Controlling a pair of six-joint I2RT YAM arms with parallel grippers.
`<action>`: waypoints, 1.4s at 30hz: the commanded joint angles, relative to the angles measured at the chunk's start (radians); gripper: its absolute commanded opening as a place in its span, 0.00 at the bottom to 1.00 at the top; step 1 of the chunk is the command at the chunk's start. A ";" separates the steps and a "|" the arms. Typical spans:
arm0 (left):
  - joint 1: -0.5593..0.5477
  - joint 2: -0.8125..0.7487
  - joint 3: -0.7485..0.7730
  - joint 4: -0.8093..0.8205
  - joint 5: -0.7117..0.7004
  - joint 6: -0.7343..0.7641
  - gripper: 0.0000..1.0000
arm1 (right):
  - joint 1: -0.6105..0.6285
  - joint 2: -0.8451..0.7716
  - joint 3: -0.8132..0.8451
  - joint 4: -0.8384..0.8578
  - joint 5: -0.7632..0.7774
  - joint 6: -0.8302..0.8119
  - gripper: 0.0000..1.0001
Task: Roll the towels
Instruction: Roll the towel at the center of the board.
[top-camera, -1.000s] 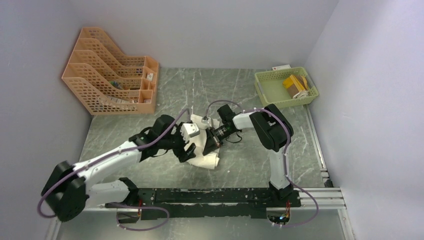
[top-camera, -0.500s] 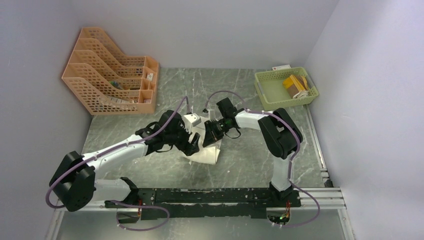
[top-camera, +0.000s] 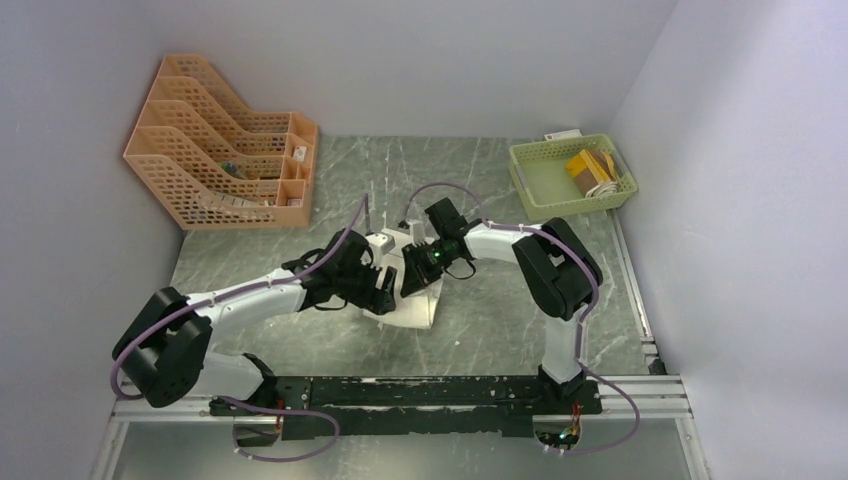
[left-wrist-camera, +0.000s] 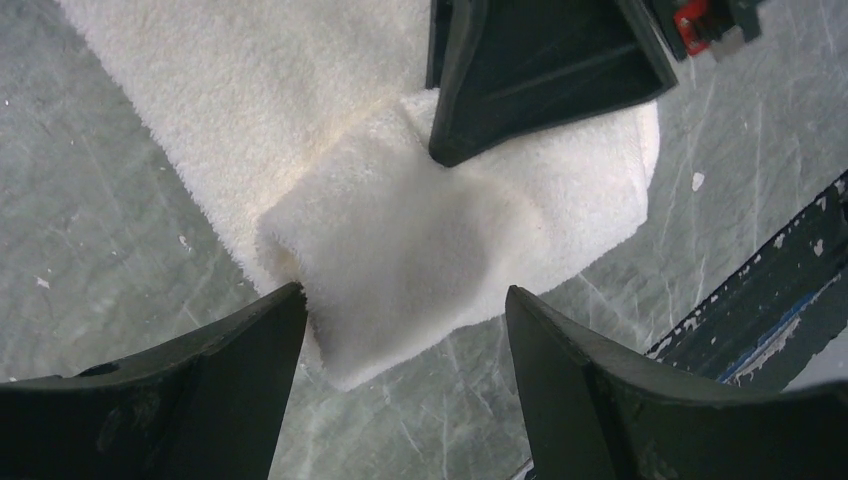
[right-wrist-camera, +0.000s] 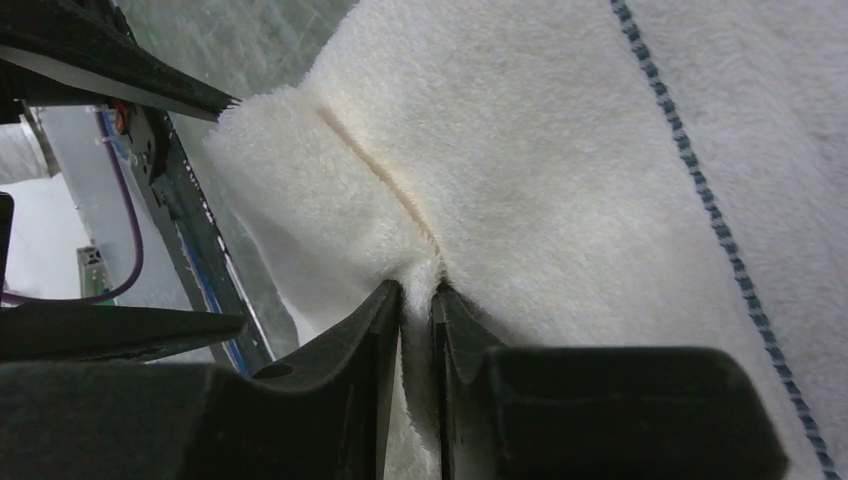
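The white towel (top-camera: 420, 310) lies mid-desk, just ahead of the arm bases, with both tools meeting over its near end. In the left wrist view that end (left-wrist-camera: 400, 230) is doubled over into a thick, soft flap, the start of a roll rather than a finished one.

The right tool (right-wrist-camera: 418, 290) is all but closed, and a ridge of pile is nipped between its fingers. This pinch probably pins the fold so the cloth cannot spring flat. The left tool (left-wrist-camera: 405, 300) stands wide open with a finger on either side of the flap and has hold of nothing. It seems placed to take the fold over or push it onward.

A blue stitched line runs along the flat part of the cloth in the right wrist view.

The main obstruction is the crowding. The right tool (left-wrist-camera: 540, 70) overhangs the fold directly in the left tool's line, so rolling forward would probably call for one of them to give way. The dark rail (top-camera: 440, 390) at the desk's (top-camera: 500, 320) near edge runs close to the cloth.

The yellow boxy item (top-camera: 588, 170) sits in the green basket (top-camera: 545, 178) at the far right corner, well apart. The orange rack (top-camera: 220, 140) stands at the far left, also out of the way.
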 joint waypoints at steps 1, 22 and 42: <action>-0.007 0.034 -0.013 0.007 -0.053 -0.081 0.83 | 0.026 -0.004 0.018 0.031 0.017 0.002 0.21; -0.009 0.093 -0.098 0.059 -0.105 -0.204 0.78 | 0.017 -0.270 -0.021 -0.015 0.342 -0.005 0.77; -0.007 0.062 -0.102 0.107 0.071 -0.216 0.81 | 0.531 -1.016 -0.582 0.225 1.015 -0.463 1.00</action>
